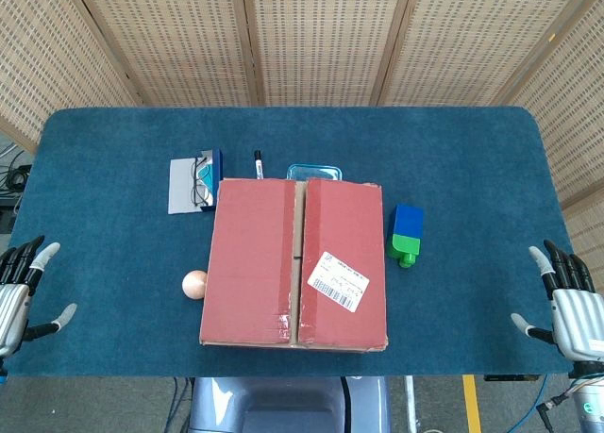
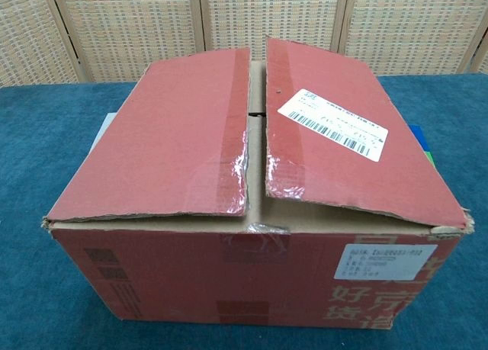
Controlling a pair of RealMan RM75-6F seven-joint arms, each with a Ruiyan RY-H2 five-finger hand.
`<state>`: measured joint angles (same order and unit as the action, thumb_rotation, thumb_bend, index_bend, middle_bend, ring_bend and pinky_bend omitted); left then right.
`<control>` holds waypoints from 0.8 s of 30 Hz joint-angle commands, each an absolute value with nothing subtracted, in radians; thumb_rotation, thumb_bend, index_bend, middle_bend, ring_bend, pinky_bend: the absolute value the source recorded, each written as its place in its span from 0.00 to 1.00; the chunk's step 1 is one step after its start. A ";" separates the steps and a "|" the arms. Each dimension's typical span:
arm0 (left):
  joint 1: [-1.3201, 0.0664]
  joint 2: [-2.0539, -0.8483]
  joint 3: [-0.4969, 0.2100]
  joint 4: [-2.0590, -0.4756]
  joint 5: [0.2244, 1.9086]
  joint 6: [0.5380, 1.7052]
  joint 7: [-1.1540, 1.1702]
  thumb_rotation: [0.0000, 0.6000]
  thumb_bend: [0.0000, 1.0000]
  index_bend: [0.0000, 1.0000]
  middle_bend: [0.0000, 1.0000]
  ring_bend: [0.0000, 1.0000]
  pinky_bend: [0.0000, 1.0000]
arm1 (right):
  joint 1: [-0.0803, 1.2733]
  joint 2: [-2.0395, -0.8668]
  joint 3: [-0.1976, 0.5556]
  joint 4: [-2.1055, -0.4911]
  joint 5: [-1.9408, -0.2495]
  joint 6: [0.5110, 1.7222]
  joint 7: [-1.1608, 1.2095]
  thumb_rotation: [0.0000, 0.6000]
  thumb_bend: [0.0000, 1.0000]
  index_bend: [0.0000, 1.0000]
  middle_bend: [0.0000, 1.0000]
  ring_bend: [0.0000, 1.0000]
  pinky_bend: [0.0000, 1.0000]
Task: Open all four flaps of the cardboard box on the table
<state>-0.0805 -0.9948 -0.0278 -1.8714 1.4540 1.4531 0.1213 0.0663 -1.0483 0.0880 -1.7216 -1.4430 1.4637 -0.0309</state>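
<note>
the box sits mid-table between my hands, top flaps closed, their seam running away from me. my left hand and right hand hover at the edges, fingers apart, empty, about equally far.

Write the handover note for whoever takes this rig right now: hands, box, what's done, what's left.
Left hand: open, holding nothing, at the table's left edge, clear of the box.
Right hand: open, holding nothing, at the right edge.
Cardboard box: centre of the blue table. Left top flap and right top flap both lie down, slightly raised along the centre seam; tape looks already split.
Done: nothing opened.
Left: lift both top flaps, then the two inner flaps, barely visible through the gap.
</note>
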 commanded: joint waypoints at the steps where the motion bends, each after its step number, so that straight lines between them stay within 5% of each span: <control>1: -0.084 -0.998 -0.030 -1.870 1.450 1.449 0.125 0.86 0.29 0.08 0.00 0.00 0.00 | 0.067 -1.049 0.089 -1.721 -1.439 1.461 -0.032 1.00 0.18 0.00 0.00 0.00 0.00; 24: -0.090 -0.996 -0.032 -1.893 1.456 1.451 0.145 0.86 0.29 0.08 0.00 0.00 0.00 | 0.072 -1.041 0.086 -1.706 -1.474 1.468 0.038 1.00 0.18 0.00 0.00 0.00 0.00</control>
<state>-0.0899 -0.9964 -0.0318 -1.8926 1.4563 1.4508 0.1453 0.0704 -1.0425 0.0861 -1.7049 -1.4698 1.4673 0.0334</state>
